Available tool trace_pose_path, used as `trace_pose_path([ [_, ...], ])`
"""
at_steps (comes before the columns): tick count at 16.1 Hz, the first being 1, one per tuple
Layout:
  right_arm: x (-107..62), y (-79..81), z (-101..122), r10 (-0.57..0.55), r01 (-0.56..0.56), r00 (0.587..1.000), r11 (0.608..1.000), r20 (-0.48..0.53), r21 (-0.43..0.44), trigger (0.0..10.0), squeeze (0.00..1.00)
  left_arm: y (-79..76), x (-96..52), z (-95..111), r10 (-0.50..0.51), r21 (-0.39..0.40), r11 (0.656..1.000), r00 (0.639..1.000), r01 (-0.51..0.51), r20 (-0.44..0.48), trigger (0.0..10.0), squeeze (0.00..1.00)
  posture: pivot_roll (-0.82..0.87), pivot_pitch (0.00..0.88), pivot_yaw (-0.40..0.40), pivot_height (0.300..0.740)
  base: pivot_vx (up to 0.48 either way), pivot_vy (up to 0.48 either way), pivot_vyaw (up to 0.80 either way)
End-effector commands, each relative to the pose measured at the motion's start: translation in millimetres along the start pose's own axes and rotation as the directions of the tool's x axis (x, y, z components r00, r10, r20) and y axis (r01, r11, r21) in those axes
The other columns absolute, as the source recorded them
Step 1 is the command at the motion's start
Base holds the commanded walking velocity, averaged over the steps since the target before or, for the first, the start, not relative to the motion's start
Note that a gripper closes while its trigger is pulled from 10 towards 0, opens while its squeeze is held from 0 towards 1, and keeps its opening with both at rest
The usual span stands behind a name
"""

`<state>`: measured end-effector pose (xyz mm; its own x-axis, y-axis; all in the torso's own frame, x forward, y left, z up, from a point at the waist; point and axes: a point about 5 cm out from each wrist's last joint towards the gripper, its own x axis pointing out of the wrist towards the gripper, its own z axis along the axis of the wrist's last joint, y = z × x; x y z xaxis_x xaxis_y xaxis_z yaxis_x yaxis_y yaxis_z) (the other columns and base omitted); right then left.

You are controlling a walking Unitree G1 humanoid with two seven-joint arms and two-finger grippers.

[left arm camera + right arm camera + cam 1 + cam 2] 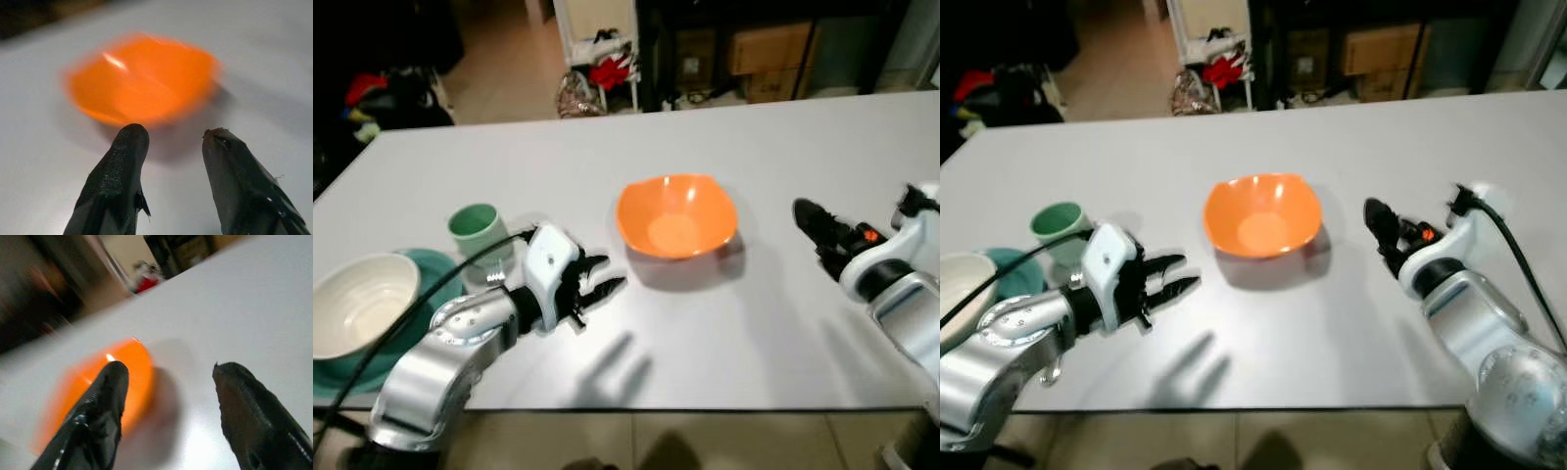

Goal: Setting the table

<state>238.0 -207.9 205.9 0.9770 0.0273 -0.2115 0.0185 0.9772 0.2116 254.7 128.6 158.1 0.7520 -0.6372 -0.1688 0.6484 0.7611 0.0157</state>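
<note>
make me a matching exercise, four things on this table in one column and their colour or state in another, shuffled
Things:
1. bowl mid-table
2. cup
3. large bowl on the teal plate
4. left gripper

Colour or state:
A. pale green
B. open, holding nothing
C. orange
D. cream white

Pairs: 1-C, 2-A, 3-D, 4-B
</note>
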Motion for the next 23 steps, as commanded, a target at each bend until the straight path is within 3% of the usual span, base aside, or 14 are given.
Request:
trace_pose_path([
  [1, -3.1, 34.1, -1.1, 0.099, -0.091, 0.994, 0.987, 0.054, -0.131, 10.0, 1.00, 16.4, -1.6, 8.2, 0.212, 0.006, 0.977, 0.975, -0.213, 0.058, 10.0, 0.00, -0.01, 0.000, 0.135, 0.740, 0.000, 0.000, 0.80],
  [3, -0.9, 48.1, -0.6, 0.142, -0.132, 0.987, 0.983, 0.075, -0.131, 10.0, 1.00, 8.7, 1.4, 12.6, 0.240, 0.011, 0.970, 0.966, -0.242, 0.095, 10.0, 0.00, 0.01, 0.000, 0.119, 0.740, 0.000, 0.000, 0.80],
  [5, 3.0, 59.9, 0.6, 0.197, -0.175, 0.976, 0.964, 0.095, -0.199, 10.0, 1.00, 0.5, 4.6, 16.4, 0.219, 0.024, 0.974, 0.967, -0.224, 0.129, 10.0, 0.00, 0.00, 0.000, 0.113, 0.740, 0.000, 0.000, 0.80],
  [6, 2.8, 63.1, -1.2, 0.225, -0.190, 0.968, 0.945, 0.108, -0.266, 10.0, 1.00, 0.1, 6.8, 19.2, 0.252, -0.008, 0.967, 0.955, -0.254, 0.159, 10.0, 0.00, -0.01, 0.000, 0.108, 0.740, 0.000, 0.000, 0.80],
  [9, 4.0, 57.1, -6.6, 0.225, -0.184, 0.969, 0.933, 0.103, -0.310, 10.0, 1.00, 9.2, 3.8, 17.5, 0.372, -0.016, 0.927, 0.914, -0.375, 0.159, 10.0, 0.00, 0.00, 0.000, 0.089, 0.740, 0.000, 0.000, 0.80],
  [12, 6.9, 59.4, -6.6, 0.247, -0.200, 0.963, 0.923, 0.110, -0.330, 10.0, 1.00, 16.9, -1.2, 16.9, 0.408, -0.014, 0.911, 0.899, -0.412, 0.159, 10.0, 0.00, -0.02, 0.000, 0.094, 0.740, 0.000, 0.000, 0.80],
  [16, 4.7, 54.7, -7.5, 0.226, -0.178, 0.964, 0.938, 0.136, -0.298, 10.0, 1.00, 19.1, 7.2, 19.0, 0.420, -0.029, 0.907, 0.892, -0.421, 0.168, 10.0, 0.00, -0.02, 0.000, 0.101, 0.740, 0.000, 0.000, 0.80],
  [20, 5.7, 60.3, -6.6, 0.260, -0.210, 0.955, 0.932, 0.144, -0.297, 10.0, 1.00, 21.6, -0.7, 15.6, 0.438, -0.029, 0.898, 0.885, -0.439, 0.157, 10.0, 0.00, -0.03, 0.000, 0.099, 0.740, 0.000, 0.000, 0.80],
  [23, 4.9, 53.6, -5.3, 0.238, -0.187, 0.959, 0.940, 0.157, -0.285, 10.0, 1.00, 18.2, 10.9, 18.4, 0.425, -0.027, 0.904, 0.889, -0.427, 0.169, 10.0, 0.00, -0.03, 0.000, 0.095, 0.740, 0.000, 0.000, 0.80],
])
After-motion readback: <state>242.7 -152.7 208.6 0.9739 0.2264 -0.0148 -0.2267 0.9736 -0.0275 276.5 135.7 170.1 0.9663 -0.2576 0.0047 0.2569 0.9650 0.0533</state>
